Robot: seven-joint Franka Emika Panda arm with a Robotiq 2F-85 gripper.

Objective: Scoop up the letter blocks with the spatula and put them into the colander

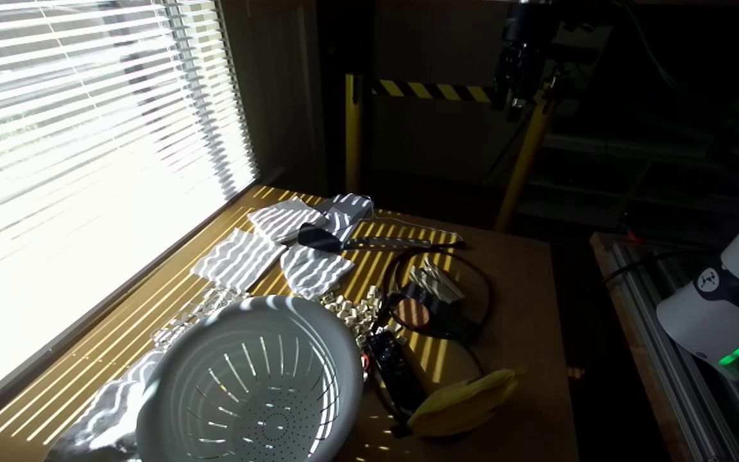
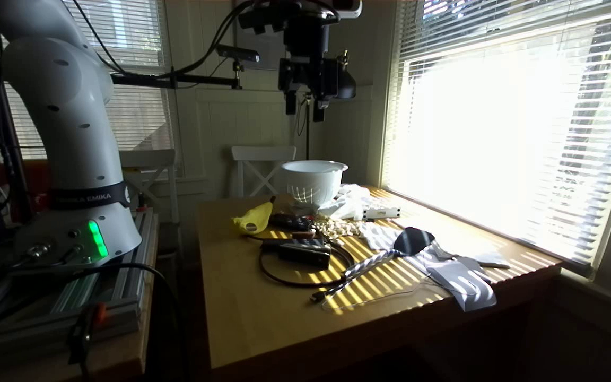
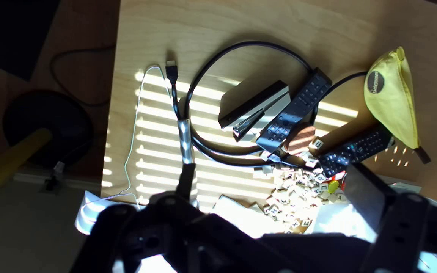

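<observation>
**Your item count, fwiw**

You've got one colander, one spatula, two remotes, one yellow banana-shaped pouch, one brown disc and two white chairs. Letter blocks? Dozens, heaped too thick for an exact number.

In exterior view: wooden table striped by sunlight; window at right covered by blinds, washed out by glare; white chairs seen at far side; panelled far wall shadowed.
</observation>
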